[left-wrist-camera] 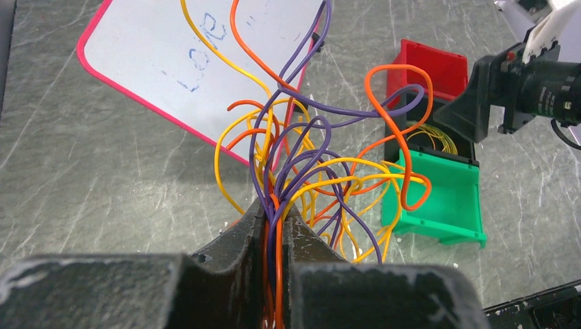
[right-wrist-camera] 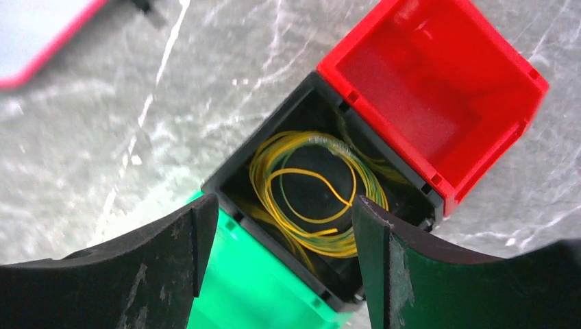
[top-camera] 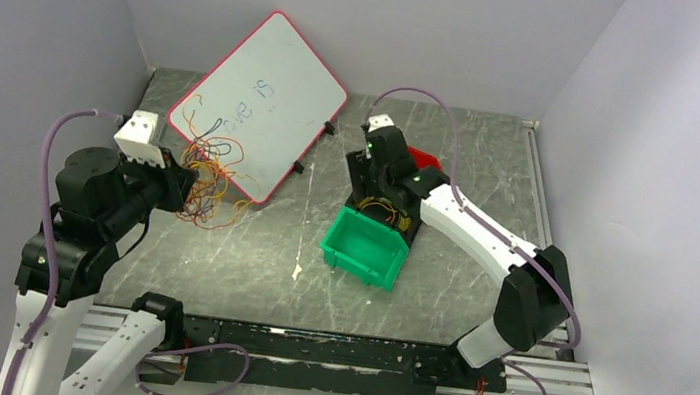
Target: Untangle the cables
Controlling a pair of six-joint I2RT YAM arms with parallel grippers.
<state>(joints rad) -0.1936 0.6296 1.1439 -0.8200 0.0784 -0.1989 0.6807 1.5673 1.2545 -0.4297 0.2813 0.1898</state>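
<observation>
Left gripper (left-wrist-camera: 274, 214): pressed together, pinching the stems of the tangle.
Tangle: a bunch of thin orange, yellow and purple cables (left-wrist-camera: 312, 175) fans out from that gripper, lifted off the grey marbled worktop (top-camera: 248, 256) at the left, in front of the board's lower edge.
Board: a white rectangular whiteboard with a pink rim (top-camera: 261, 106), lying askew at the back.
Writing: faint blue handwriting on the board; from above it may end in "IS", too smeared to read for sure.
Right gripper (right-wrist-camera: 284, 205): spread wide, gripping nothing, poised above the black bin.
Black bin: a small black plastic bin (right-wrist-camera: 264, 137) holding a coil of thin yellow-green cable (right-wrist-camera: 308, 195).
Neighbours: a red plastic bin (right-wrist-camera: 438, 75) and a green plastic bin (right-wrist-camera: 260, 281) touch the black one on opposite sides.
Labels: I can read none on the bins.
</observation>
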